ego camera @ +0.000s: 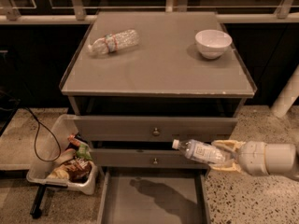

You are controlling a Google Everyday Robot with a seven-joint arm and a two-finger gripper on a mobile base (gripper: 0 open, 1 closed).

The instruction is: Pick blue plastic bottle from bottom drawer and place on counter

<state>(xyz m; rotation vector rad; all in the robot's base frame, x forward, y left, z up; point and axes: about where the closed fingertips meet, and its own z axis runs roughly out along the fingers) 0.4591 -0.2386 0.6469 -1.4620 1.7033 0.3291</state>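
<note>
The blue plastic bottle (198,151) has a white cap and a pale blue-white label. It lies nearly level in the air, cap pointing left, in front of the lower knobbed drawer. My gripper (223,156) reaches in from the right, its cream fingers (226,146) shut on the bottle's base end. The bottom drawer (154,200) is pulled open below, a flat grey tray with the bottle's shadow on its floor. The counter (159,64) is the cabinet's grey top, well above the bottle.
On the counter lie a crinkled clear bottle (113,42) at the back left and a white bowl (213,43) at the back right. A white bin of snack packets (70,163) and a black cable (39,139) sit on the floor left of the cabinet.
</note>
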